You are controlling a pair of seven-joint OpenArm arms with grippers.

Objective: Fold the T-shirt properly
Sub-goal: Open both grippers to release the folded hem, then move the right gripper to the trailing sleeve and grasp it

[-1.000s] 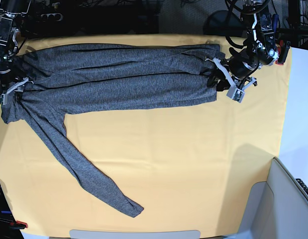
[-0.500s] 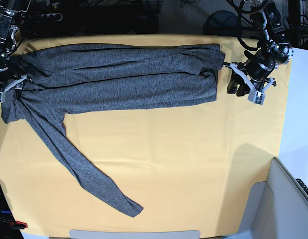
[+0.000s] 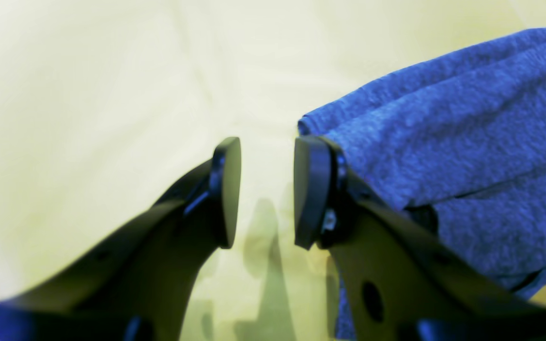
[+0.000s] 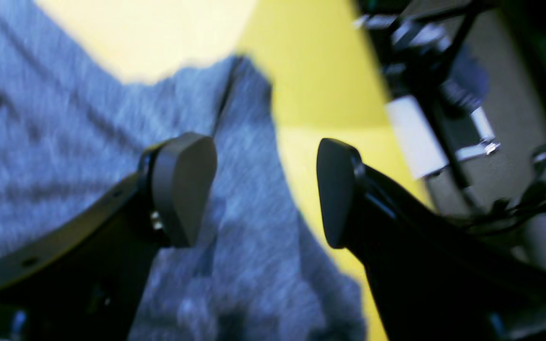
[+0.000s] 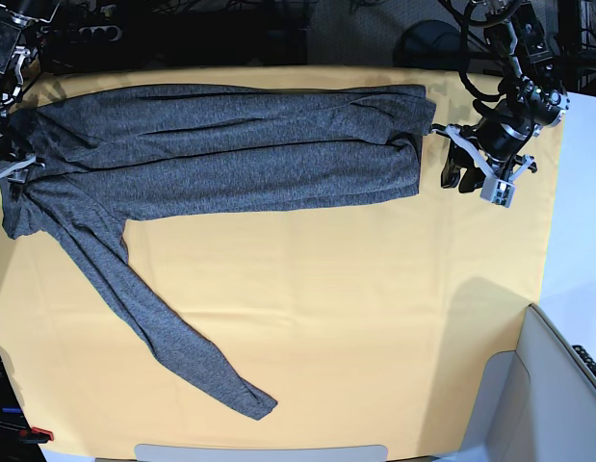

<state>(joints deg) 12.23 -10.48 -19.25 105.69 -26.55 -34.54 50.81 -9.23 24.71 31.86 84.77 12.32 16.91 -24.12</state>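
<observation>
T-shirt (image 5: 220, 154) on tablecloth (image 5: 375, 308), sleeve (image 5: 163, 327) trailing

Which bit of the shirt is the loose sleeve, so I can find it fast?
Start at the yellow cloth that covers the table; the grey shirt lies as a long band along its far edge. From the band's end on the base view's left, the sleeve runs diagonally toward the near edge. It is the only narrow strip that sticks out from the band.

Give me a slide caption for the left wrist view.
Open left gripper over the yellow tablecloth, just beside the T-shirt edge, nothing between its jaws.
</observation>
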